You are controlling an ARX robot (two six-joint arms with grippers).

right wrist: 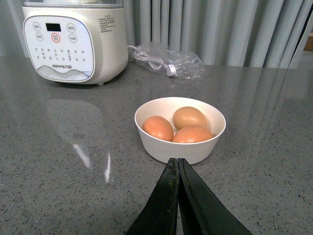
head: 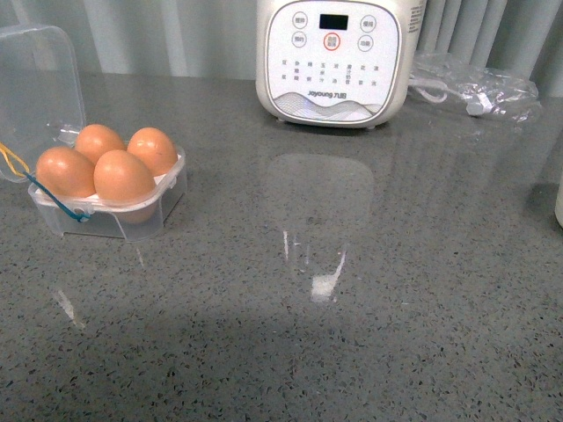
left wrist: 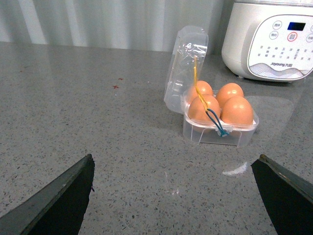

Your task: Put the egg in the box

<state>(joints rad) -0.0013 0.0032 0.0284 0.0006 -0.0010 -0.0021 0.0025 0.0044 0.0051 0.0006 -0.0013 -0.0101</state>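
The box (head: 172, 188) stands at the left of the counter, its clear lid (head: 40, 79) swung up and open. Several orange-brown eggs (head: 123, 176) fill its cells, and I cannot tell the task's egg from the others. In the left wrist view the box (left wrist: 205, 134) and its eggs (left wrist: 236, 110) lie well ahead of my left gripper (left wrist: 175, 159), which is open and empty over bare counter. My right gripper (right wrist: 177, 161) is shut on nothing, just short of a white bowl (right wrist: 168, 149) holding three more brown eggs (right wrist: 157, 128). Neither arm shows in the front view.
A white appliance (head: 330, 61) with a button panel stands at the back centre. A clear plastic bag (head: 475, 88) with a cable lies at the back right. A sliver of a white object (head: 558, 204) shows at the front view's right edge.
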